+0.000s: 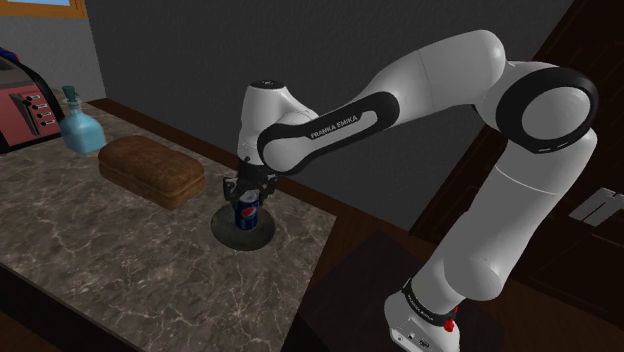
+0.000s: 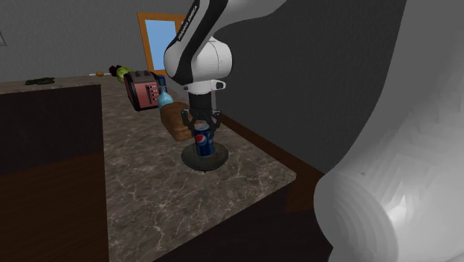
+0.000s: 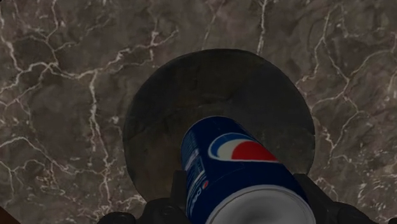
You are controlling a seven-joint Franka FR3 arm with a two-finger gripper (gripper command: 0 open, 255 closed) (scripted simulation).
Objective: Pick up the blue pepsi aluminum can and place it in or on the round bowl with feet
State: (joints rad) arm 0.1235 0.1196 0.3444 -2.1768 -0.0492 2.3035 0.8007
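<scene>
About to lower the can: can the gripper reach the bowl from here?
Likely yes. The gripper holds the can upright directly above the dark bowl, with nothing between them. The brown loaf lies clear to one side.

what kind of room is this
Most likely a home kitchen: a dark marble-patterned countertop carries a red boxy toaster, a brown loaf of bread and a light blue bottle.

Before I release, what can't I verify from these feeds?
1. Whether the base of the blue Pepsi can touches the bowl: too small and dark in the shoulder view; covered by the can's own body in the wrist view.
2. The bowl's feet: hidden beneath the bowl in both exterior views.
3. The red toaster: cut off by the shoulder view's left edge.
</scene>
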